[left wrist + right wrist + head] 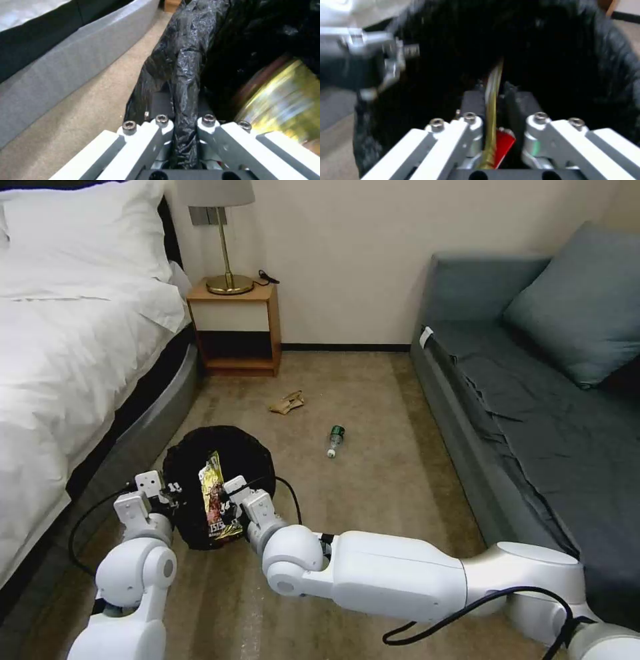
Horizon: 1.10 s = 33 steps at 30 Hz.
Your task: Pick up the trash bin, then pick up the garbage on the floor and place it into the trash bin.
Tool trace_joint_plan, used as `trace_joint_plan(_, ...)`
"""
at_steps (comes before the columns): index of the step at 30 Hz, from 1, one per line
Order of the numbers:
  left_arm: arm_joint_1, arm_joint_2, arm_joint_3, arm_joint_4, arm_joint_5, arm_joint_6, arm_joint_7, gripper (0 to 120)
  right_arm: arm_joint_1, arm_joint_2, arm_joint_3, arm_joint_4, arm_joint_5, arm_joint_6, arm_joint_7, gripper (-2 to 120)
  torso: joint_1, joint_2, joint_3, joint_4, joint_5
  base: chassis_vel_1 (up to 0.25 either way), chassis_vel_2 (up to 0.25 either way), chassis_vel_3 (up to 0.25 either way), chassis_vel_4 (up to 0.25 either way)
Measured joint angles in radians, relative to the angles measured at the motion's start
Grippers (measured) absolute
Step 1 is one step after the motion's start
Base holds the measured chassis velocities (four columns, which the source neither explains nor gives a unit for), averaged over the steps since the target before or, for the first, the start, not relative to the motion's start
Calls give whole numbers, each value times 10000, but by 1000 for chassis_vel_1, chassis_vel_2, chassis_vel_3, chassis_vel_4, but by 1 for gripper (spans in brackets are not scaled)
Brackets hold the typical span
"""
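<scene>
Here we log: left gripper [185,110] clamps the black-bag-lined round trash bin's [248,457] rim; right gripper [493,100] pinches the long brown-gold snack wrapper [215,499] over it.

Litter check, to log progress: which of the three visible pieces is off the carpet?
The long gold snack wrapper, clamped in the right gripper over the trash bin. The tan paper scrap and bottle lie on the carpet.

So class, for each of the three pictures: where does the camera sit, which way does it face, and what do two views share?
Head view: on the head, facing forward and down at carpet; both arms show.
Left wrist view: on the left arm, facing along its end effector clamping the trash bin liner.
Right wrist view: on the right arm, facing into the bin; right end effector pinches the snack wrapper.
Shared: bin and wrapper.
</scene>
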Motion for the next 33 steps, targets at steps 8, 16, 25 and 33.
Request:
trace_joint_plan(8,28,-41,-94,-56,-28,-15,22,3,-112,-599,1285,815,-523,186,-106,54,0,1,0,1,0,0,0,0,0)
trace_joint_plan(16,-23,42,-505,-98,-378,-86,6,3,-1245,-2800,4317,1655,-3746,1848,-2115,82,0,1,0,-3,3,0,0,0,0)
trace_joint_plan(25,13,-42,-922,-35,-557,-275,-42,3,-4898,-4291,8098,4154,-5236,2340,-3097,100,0,2,-1,2,1,0,0,0,0)
trace_joint_plan(33,-19,-104,-1064,49,-555,-401,-42,3,-9022,-3667,10168,5519,-7434,2098,-2194,100,0,2,-2,0,2,0,0,0,0)
